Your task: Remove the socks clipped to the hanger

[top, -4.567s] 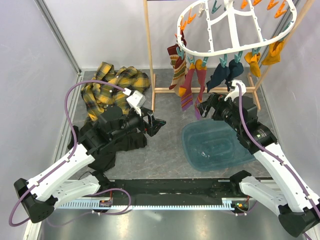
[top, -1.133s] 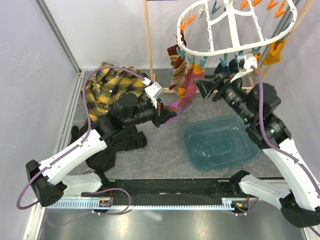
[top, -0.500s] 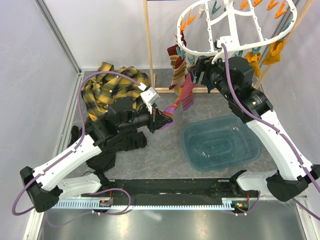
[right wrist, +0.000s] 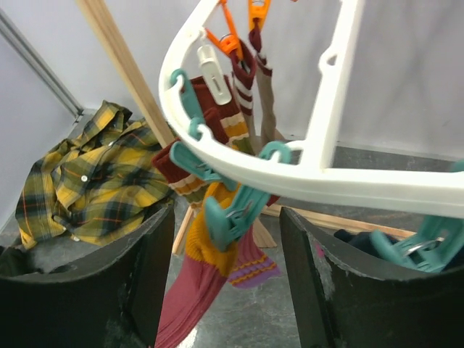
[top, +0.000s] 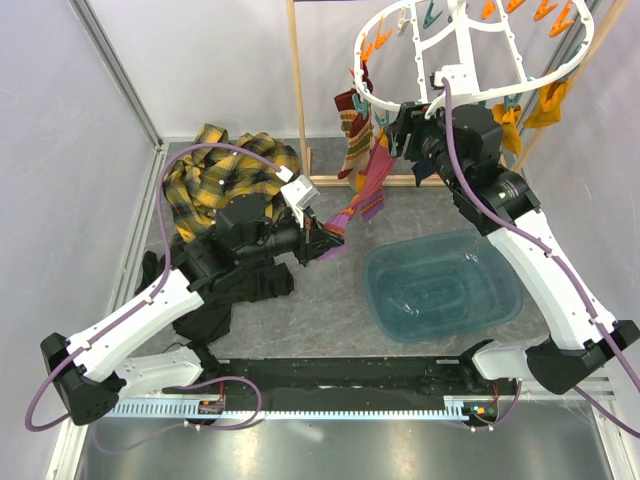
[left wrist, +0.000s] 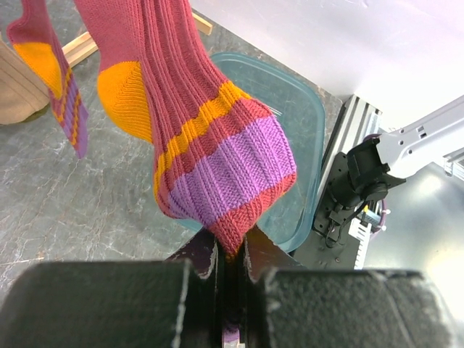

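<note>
Left wrist cam: L gripper (left wrist: 230, 279) clenched on cuff end of maroon sock (left wrist: 217, 145) w/ orange + purple stripes; sock runs up & away from the jaws, pulled taut. Second striped sock (left wrist: 51, 72) hangs just beside it, top left. Teal tub (left wrist: 304, 123) sits on grey table (left wrist: 72, 210) behind the sock. Top cam: same sock stretches diagonally from L gripper up to underside of white hanger (top: 466, 45), near side, toe clipped there. Right wrist cam: R gripper (right wrist: 226, 239) spread wide, fingers (right wrist: 109, 290) either side of teal clip (right wrist: 230, 214) under hanger ring, orange toe just below it; contact w/ clip can't tell. Orange clips (right wrist: 230, 43) further round the ring w/ more striped socks. Mustard socks (top: 550, 102) hang at hanger's right side. Wooden frame (top: 296, 100) stands behind. Yellow plaid shirt (top: 215, 180) + black garment (top: 200, 300) lie on table at left, well apart from tub.
</note>
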`<state>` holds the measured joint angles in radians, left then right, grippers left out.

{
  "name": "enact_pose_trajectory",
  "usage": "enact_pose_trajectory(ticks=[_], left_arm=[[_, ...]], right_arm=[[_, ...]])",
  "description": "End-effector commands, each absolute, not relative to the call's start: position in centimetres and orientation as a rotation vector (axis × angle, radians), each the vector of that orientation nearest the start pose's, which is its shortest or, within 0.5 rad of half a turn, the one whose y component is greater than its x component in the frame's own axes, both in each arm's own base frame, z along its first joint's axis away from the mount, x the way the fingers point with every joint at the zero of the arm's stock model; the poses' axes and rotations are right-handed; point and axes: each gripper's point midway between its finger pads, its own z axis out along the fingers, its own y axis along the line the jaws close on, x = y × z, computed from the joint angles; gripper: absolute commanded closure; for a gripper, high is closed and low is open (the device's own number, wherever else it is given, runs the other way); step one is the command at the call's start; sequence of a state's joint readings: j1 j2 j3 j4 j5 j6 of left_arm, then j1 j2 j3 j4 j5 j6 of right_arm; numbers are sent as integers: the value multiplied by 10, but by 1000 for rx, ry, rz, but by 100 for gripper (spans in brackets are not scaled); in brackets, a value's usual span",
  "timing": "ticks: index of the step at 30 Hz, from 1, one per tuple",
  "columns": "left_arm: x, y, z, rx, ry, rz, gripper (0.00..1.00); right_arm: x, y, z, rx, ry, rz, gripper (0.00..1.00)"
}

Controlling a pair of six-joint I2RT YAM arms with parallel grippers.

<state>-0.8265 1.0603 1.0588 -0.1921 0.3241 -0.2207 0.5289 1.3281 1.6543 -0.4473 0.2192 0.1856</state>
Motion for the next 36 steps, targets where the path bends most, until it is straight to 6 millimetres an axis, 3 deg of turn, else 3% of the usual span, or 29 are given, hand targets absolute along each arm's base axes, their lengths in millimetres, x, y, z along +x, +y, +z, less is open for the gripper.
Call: enact_pose_trajectory(ticks=[1, 4, 7, 8, 11, 13, 16, 18, 22, 25, 30, 31, 36], left_arm=[[196, -307, 327, 771, 1679, -1053, 98], [199, -306, 325, 768, 1683, -1042, 98], [200, -307, 322, 768, 1692, -1037, 98], [202, -306, 320, 766, 1697, -1031, 98], [204, -306, 318, 764, 1704, -1019, 98], [205, -305, 315, 765, 1709, -1008, 98], [206, -305, 314, 768, 1712, -996, 98], [208, -306, 310, 773, 1726, -989, 98], [202, -308, 310, 802, 1714, -1018, 98], [200, -307, 312, 814, 1699, -1019, 98], [196, -305, 315, 824, 1672, -1027, 98], [194, -306, 318, 833, 1655, -1039, 98], [185, -307, 323, 860, 1613, -1081, 98]], right_arm=[[376, 175, 466, -114, 1601, 384, 35], [378, 175, 468, -129, 1584, 415, 40], [380, 173, 470, -128, 1574, 425, 52], [381, 172, 468, -125, 1577, 425, 64], [381, 171, 464, -131, 1579, 433, 82], [380, 172, 462, -137, 1582, 446, 89], [378, 173, 458, -141, 1591, 456, 89], [376, 174, 454, -141, 1600, 470, 87], [361, 182, 441, -187, 1627, 538, 47], [335, 188, 427, -295, 1632, 593, 33], [281, 189, 399, -470, 1607, 661, 22], [274, 191, 398, -513, 1570, 669, 21], [241, 207, 353, -678, 1552, 785, 20]])
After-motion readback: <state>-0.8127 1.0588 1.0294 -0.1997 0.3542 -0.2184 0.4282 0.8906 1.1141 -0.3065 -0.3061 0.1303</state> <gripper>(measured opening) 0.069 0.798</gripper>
